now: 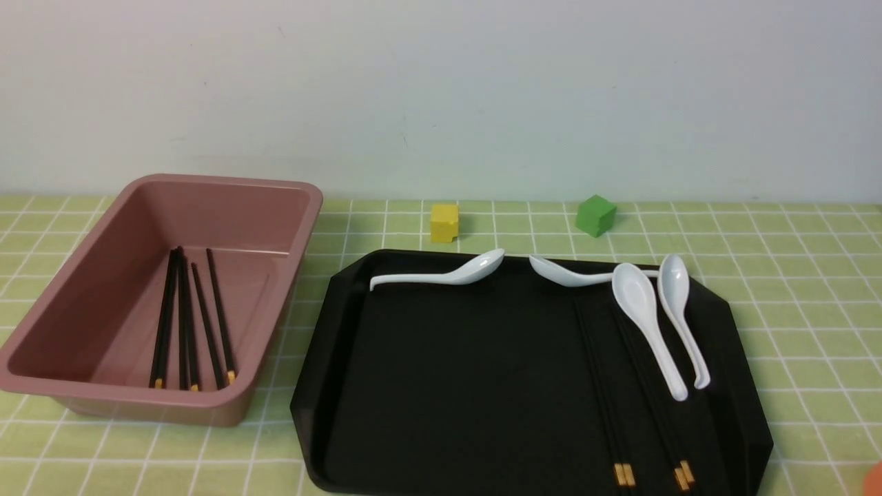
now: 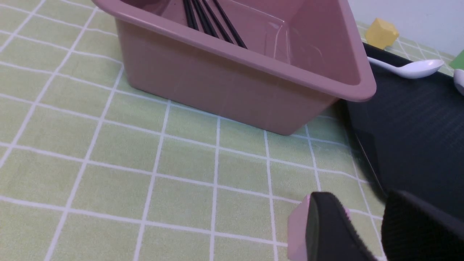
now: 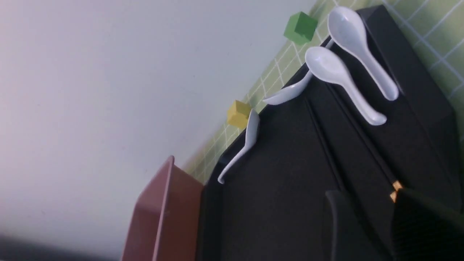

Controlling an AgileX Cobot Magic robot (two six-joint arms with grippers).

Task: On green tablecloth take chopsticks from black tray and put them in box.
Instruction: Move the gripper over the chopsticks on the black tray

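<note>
A: Sticks (image 1: pixel 611 427), where are they & how do they handle?

B: Two pairs lie flat in the tray's (image 1: pixel 324 386) right part, running front to back. Yellow ends (image 1: pixel 623 474) sit at the tray's near edge. Six more are already in the box (image 1: pixel 138 406), just left of the tray. My guess is light, stiff, thin and glossy, so slippery on hard plastic and quick to roll. Black on black too, hard to see.

A: Where to grab?

B: Prob a bit in from the yellow ends. The far halves run in among the spoons (image 1: pixel 648 324), and one spoon seems to lie across the right pair. A pinch there would drag a spoon, and ceramic chips.

A: R gripper (image 3: pixel 368 203)?

B: Jaws spread, nothing between them. It hangs over the tray's near edge. A pair's yellow ends show just past the gap in the wrist view, near but not touching.

A: L gripper (image 2: pixel 362 206)?

B: Also spread, empty. It's over the cloth (image 2: pixel 108 163) at the tray's left edge, near the box, well apart from the tray sticks.
</note>
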